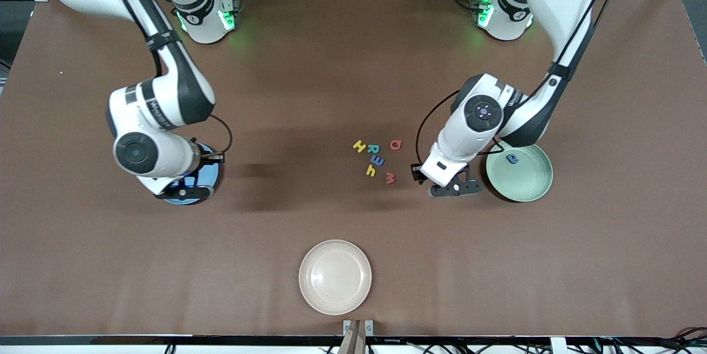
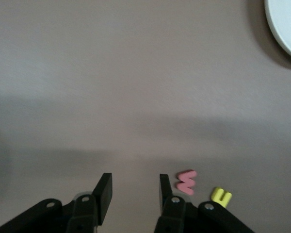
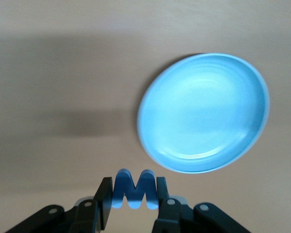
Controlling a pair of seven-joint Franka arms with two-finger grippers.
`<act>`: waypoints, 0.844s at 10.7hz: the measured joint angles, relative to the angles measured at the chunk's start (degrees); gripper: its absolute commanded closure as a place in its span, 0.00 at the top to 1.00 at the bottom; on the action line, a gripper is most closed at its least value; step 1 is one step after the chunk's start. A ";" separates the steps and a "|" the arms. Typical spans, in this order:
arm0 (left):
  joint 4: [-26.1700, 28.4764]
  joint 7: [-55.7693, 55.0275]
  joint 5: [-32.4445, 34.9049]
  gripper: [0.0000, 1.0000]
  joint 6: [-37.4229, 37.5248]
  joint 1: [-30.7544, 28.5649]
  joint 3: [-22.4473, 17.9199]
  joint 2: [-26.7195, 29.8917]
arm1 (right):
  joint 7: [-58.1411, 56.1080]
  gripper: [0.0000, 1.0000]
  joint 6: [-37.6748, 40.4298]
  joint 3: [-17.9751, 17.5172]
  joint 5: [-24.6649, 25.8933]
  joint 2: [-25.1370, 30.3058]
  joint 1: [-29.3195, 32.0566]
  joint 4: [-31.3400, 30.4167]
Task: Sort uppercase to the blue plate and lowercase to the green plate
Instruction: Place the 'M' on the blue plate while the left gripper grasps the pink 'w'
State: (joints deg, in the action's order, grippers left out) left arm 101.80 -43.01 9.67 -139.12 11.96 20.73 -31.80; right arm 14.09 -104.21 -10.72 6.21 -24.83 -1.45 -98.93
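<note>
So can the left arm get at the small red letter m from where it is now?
Probably yes. The left gripper hangs open over bare table right beside the small red letter m, with nothing between them. The nearby small yellow letter h lies apart from it.

Open left claw (image 2: pixel 135 191) beside red m (image 2: pixel 186 182)

My right arm covers most of the blue plate (image 1: pixel 212 176) in the front view. In my left wrist view the cream plate (image 2: pixel 286 29) is cut by the edge, and my left pincer (image 2: pixel 135 191) partly hides the yellow h (image 2: pixel 221 196).
</note>
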 measured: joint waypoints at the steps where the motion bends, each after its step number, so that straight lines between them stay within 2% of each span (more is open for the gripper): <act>1: -0.77 -1.97 0.74 0.47 -0.61 1.33 -0.14 -1.50 | -1.86 0.00 -0.50 1.46 -0.02 -0.19 1.28 -0.85; 4: -5.12 -8.77 4.98 0.46 -0.78 7.35 -2.92 -5.95 | -3.37 0.00 -7.14 4.81 -0.31 -3.04 3.20 -3.87; 5: -6.13 -9.35 4.99 0.46 -0.77 9.59 -4.66 -7.10 | -3.37 0.10 -8.90 4.89 -0.33 -4.25 3.26 -4.33; 6: -6.95 -10.05 4.99 0.47 -0.78 11.84 -6.47 -8.02 | -3.37 0.72 -9.86 4.82 -0.34 -5.18 3.16 -4.38; 7: -7.51 -10.48 4.99 0.47 -0.77 13.78 -8.00 -8.73 | -3.28 1.00 -10.13 4.76 -0.36 -5.55 3.08 -4.38; 9: -8.09 -11.36 4.99 0.47 -0.77 15.67 -9.30 -9.76 | -3.26 1.00 -10.13 4.74 -0.39 -5.44 3.08 -4.24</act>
State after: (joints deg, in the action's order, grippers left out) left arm 93.71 -54.38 14.66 -139.90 27.63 11.43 -41.56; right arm 10.83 -114.34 -5.98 5.82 -30.27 1.63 -103.18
